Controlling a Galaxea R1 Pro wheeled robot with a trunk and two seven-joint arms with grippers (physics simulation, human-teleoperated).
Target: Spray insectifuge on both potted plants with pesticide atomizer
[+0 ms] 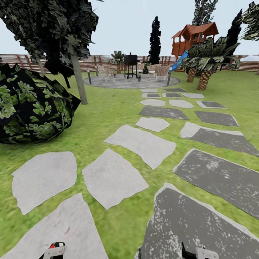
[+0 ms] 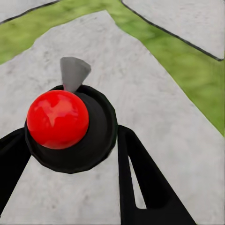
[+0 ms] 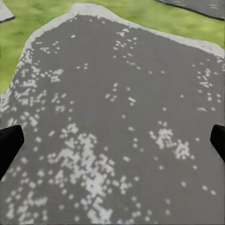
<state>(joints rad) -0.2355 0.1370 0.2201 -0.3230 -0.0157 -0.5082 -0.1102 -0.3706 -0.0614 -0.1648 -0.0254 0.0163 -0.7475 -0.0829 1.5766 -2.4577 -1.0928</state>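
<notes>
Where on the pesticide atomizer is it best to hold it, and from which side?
Grip the dark round body below the red top, one finger on each side, as the left gripper holds the pesticide atomizer now. This leaves the grey nozzle free.

1 atomizer [image 2: 58, 119], 2 claws [image 2: 70, 154] [image 3: 112, 140], 1 grill [image 1: 131, 64]
</notes>
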